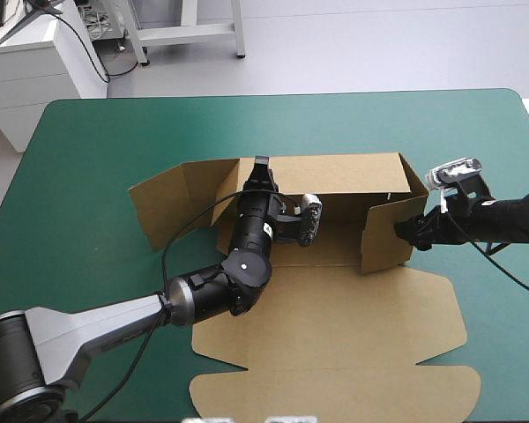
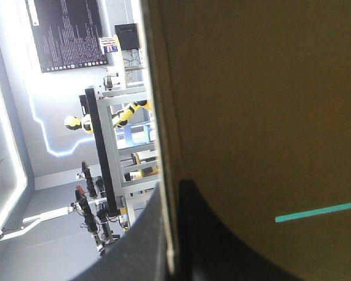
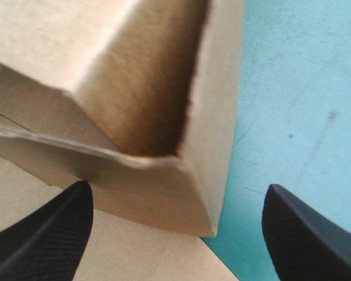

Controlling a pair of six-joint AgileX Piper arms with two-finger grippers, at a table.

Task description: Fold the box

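Left gripper [image 1: 263, 172] first, from the high view: it reaches in over the box [image 1: 335, 326] and sits at the top edge of the raised back wall [image 1: 344, 174], toward that wall's left end. The right gripper [image 1: 406, 231] comes in from the table's right side and meets the short side wall [image 1: 383, 233], which stands upright at the right end of the box. A left flap [image 1: 163, 207] leans outward beyond the back wall's left end. The lid [image 1: 335, 388] lies flat on the teal-green cover [image 1: 88, 141], toward the near edge. The box sits about mid-table.

From the left wrist view, the left gripper [image 2: 174, 234] is all but closed, pinching the box: one black finger shows on each side of the board's thin edge, the sheet between them. Brown board [image 2: 257, 105] fills the side ahead of the gripper, with a thin strip of teal-green cover [image 2: 316, 211] showing through a slot.

From the right wrist view, the right gripper [image 3: 178, 188] stands wide, fingers far apart and holding nothing. The raised corner of the box [image 3: 164, 88] is just ahead, between the fingers; one finger [image 3: 47, 234] is over flat board, the other over bare cover [image 3: 304, 88].
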